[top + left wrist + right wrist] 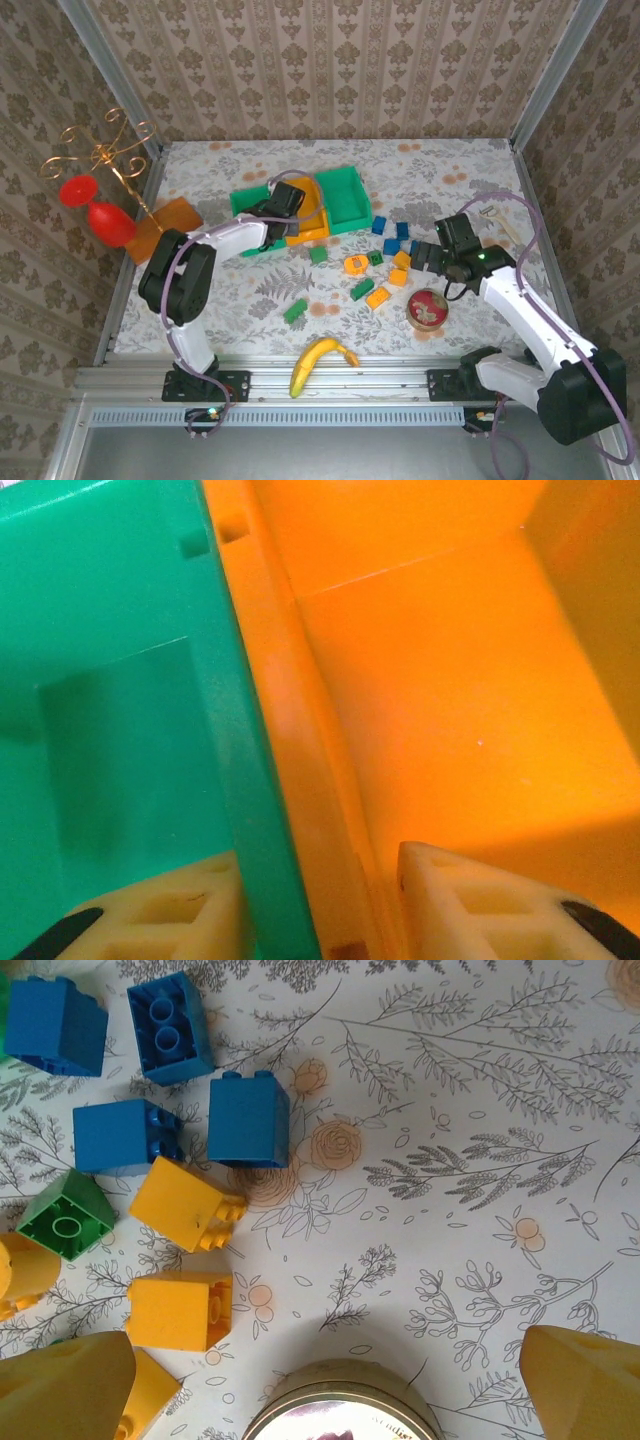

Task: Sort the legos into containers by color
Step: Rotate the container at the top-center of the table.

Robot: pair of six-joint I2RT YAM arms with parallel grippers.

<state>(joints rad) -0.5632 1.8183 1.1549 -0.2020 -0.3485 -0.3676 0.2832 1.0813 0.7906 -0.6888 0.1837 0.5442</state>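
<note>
From above, the legos (pixel 379 262) lie loose on the counter (pixel 200 300) right of centre, blue ones farthest back, orange-yellow and green ones nearer. The containers (pixel 350 188) sit behind and to the left of them, an orange bin between two green ones. The left fingers (pixel 283 208) hang over the seam between the left green bin and the orange bin. The right fingers (pixel 428 258) sit just beside the right edge of the blocks, so the right arm is plainly the nearer one. A tin (pixel 428 310) and a banana (pixel 322 360) lie nearer the arms.

In the left wrist view, the left fingers (pixel 470 905) are spread and carry nothing. They straddle the wall shared by the green bin (pixel 110 680) and the orange bin (pixel 450 680). No block shows in the bin floors seen here.

In the right wrist view, the right fingers (pixel 65 1385) are wide apart and empty, with the tin (pixel 345 1405) between them. The blocks all lie toward the left finger and ahead of it. Nearest is a yellow block (pixel 180 1310), its sides roughly square to the frame. A second yellow block (pixel 185 1203) lies tilted beyond it, beside a green block (pixel 65 1222), and four blue blocks (pixel 250 1118) lie farther on. A pick would likely need a shift left and forward.

No brand can be read; the tin's top is plainly printed, with part of a picture and some lettering showing.
</note>
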